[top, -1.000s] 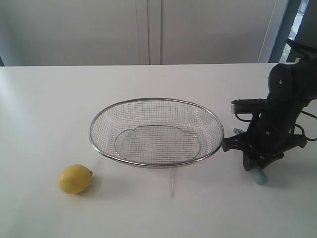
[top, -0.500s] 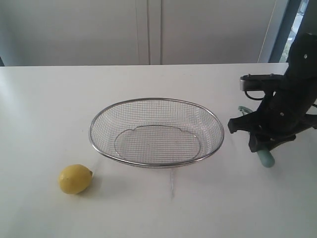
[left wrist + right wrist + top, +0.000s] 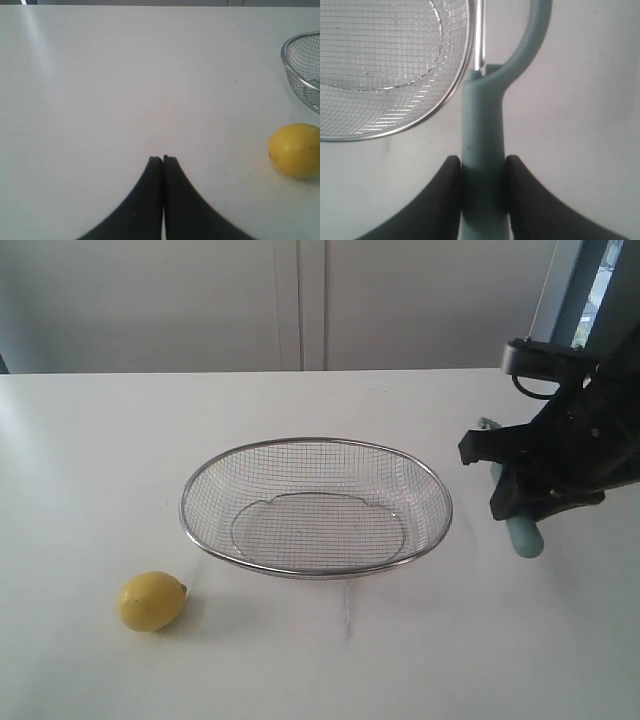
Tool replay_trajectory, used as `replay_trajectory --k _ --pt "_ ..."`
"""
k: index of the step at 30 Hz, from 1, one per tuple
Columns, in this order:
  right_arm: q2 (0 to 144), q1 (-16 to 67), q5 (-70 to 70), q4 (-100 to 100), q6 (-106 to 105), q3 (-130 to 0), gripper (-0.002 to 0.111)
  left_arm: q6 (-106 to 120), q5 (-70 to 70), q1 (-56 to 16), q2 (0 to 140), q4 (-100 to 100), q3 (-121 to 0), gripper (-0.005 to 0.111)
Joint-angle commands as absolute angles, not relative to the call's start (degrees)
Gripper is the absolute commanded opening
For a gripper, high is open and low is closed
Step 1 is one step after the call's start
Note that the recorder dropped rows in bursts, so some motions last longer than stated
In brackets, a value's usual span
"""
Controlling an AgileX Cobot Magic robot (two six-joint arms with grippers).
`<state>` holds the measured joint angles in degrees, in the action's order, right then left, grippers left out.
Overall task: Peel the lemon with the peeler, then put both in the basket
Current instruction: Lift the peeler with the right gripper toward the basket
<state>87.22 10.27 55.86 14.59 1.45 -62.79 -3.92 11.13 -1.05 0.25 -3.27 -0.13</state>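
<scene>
Two tools are in view, and only one is loaded. The right tool (image 3: 482, 162) is clamped on the teal handle of the peeler (image 3: 523, 537), with the handle running straight between its fingers and the curved head and blade (image 3: 479, 40) pointing away from the wrist. In the exterior view the peeler appears to be raised off the counter (image 3: 100, 440), just beside the right end of the basket (image 3: 315, 573) and apart from its rim. The left tool (image 3: 163, 159) is fully closed on nothing and hovers over bare counter. The lemon (image 3: 152, 601) lies untouched on the counter near the front left of the basket, clear of the rim. Assessment: the step in hand is bringing the peeler across to the lemon. The carry should pass above or in front of the wire rim, since the projecting head could snag the mesh. The grip looks square and should be kept firm, because any twist of the handle would turn the blade off the skin. The left tool must open and then pin the lemon at its ends, leaving a flank exposed. The fruit is smooth and oval, so it is likely to roll under a glancing stroke. Peeling should not begin until the lemon is restrained.
</scene>
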Motion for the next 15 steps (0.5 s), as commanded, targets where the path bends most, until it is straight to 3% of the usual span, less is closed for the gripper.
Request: replay_trajectory --k 1,7,15 --pt "86.4 10.4 59.6 22.2 -4.2 -62.7 0.0 -4.0 11.2 -1.3 0.0 -3.4 0.0 0.0" --pt "86.3 10.4 61.6 33.3 -16.1 -62.7 0.0 -4.0 11.2 -1.3 0.0 -3.4 0.0 0.0" --pt "86.3 10.4 61.1 33.6 -16.7 -62.7 0.0 -4.0 11.2 -1.3 0.0 -3.4 0.0 0.0"
